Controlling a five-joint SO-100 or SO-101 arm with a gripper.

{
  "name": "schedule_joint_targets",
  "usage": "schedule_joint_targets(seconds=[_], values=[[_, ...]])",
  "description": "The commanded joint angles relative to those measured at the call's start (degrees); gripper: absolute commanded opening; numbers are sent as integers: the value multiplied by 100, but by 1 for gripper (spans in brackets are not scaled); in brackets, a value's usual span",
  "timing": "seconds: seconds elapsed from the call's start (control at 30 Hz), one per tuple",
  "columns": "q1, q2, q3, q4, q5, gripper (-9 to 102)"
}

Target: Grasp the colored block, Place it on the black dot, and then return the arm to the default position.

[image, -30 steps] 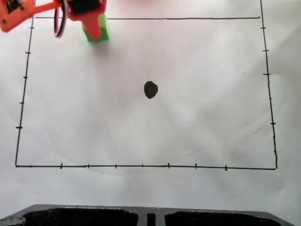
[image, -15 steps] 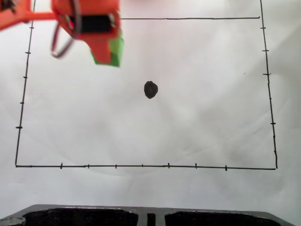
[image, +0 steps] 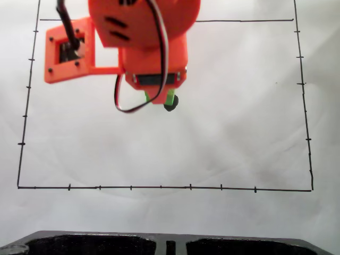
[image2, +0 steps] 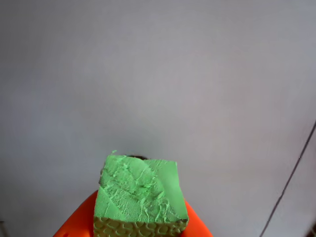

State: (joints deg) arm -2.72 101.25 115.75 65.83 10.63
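The fixed view looks straight down on the paper (image: 239, 133); the wrist view skims it closely.

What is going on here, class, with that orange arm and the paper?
The arm is carrying the green block in its gripper, above the white paper. In the fixed view the block sits right by the black dot, which is partly covered. The block is not yet released, so placing it and returning the arm both remain.

Bright, even light on white paper (image: 239, 133) — soft shadows, slightly hazy wrist view.
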Motion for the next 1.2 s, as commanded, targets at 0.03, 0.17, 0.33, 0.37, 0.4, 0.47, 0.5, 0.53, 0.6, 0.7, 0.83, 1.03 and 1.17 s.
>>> schedule_joint_targets(seconds=[0.03, 0.17, 0.33, 0.37, 0.4, 0.47, 0.5, 0.53, 0.6, 0.7, 0.83, 1.03, 1.17], values=[[-176, -62, -229, -97, 88, 9], [-334, -246, -229, -193, 167, 9], [-334, -325, -220, -246, 141, 9], [-316, -334, -202, -281, 114, 9], [-299, -334, -176, -308, 88, 9], [-264, -343, -149, -316, 70, 10], [-255, -369, -149, -316, 70, 11], [-237, -387, -132, -316, 53, 11], [-193, -404, -88, -334, 44, 12], [-141, -404, 35, -413, 18, 14], [-132, -483, 114, -378, 9, 18], [-132, -483, 211, -378, -88, 26], [-149, -475, 220, -299, -132, 35]])
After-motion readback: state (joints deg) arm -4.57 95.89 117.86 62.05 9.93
